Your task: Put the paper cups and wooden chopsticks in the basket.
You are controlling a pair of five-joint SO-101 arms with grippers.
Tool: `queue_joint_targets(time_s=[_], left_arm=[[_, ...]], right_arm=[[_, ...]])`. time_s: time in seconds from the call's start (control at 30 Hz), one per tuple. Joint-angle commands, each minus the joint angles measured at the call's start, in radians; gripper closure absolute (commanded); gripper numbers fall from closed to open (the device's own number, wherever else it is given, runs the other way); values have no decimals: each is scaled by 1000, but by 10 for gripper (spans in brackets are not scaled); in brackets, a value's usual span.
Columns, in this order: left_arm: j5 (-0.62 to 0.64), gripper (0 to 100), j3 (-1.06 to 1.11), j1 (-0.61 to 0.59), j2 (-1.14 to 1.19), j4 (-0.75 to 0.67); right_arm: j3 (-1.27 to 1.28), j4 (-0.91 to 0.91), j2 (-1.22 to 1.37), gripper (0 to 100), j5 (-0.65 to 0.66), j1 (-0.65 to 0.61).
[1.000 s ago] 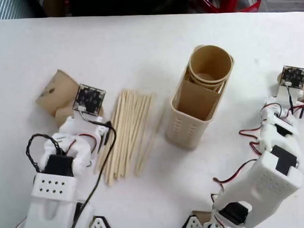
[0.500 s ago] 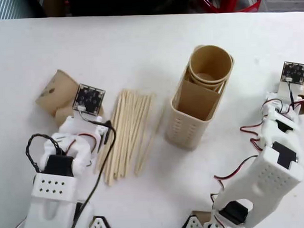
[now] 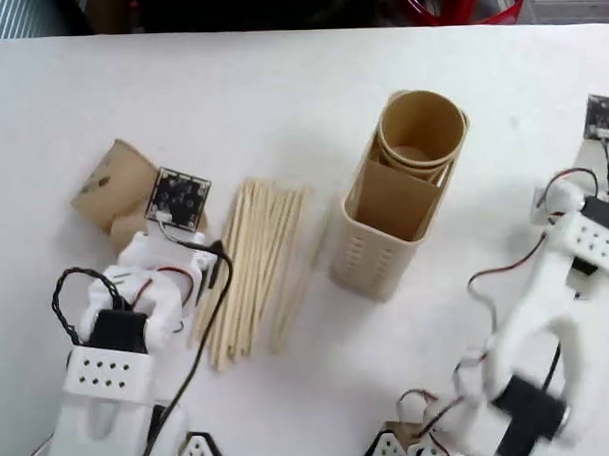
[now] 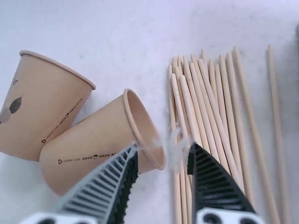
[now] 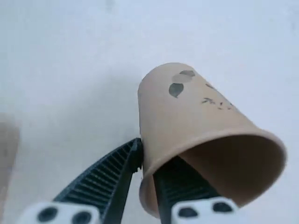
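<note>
- My left end effector (image 4: 163, 149) is spread over the counter (image 3: 279, 79), clamping nothing. The rim of the near cup (image 4: 93, 144) sits in the gap between its fingers.
- The near cup lies on its side, its mouth turned toward the chopsticks (image 4: 210, 107).
- A second cup (image 4: 42, 116) lies touching the near cup on the side away from the chopsticks.
- From above, these two cups (image 3: 113, 185) are at 10 o'clock from the chopsticks, partly under my left wrist camera.
- The chopsticks (image 3: 251, 270) lie in a loose flat bundle at 9 o'clock from the basket (image 3: 380, 250), running roughly from 12 to 6 o'clock.
- The basket stands near the middle of the counter with nested cups (image 3: 421, 129) in its 12 o'clock end, mouths up.
- My right end effector (image 5: 148, 156) pinches the wall of the held cup (image 5: 196, 121), one finger outside and one inside the mouth.
- My right arm (image 3: 585, 248) is at 3 o'clock from the basket, at the edge of the overhead view.
</note>
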Motion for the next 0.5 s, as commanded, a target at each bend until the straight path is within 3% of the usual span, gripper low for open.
queue_joint_targets(time_s=[0.0, 0.23, 0.47], left_arm=[[-9, 815, 0, 4, -15, -21], [-9, 815, 2, 4, -18, -21], [-9, 815, 2, 4, -19, -21]], right_arm=[[-58, 143, -260, 982, 34, -68], [-126, 355, -590, 982, 52, -182], [-365, 412, -653, 982, -21, -251]])
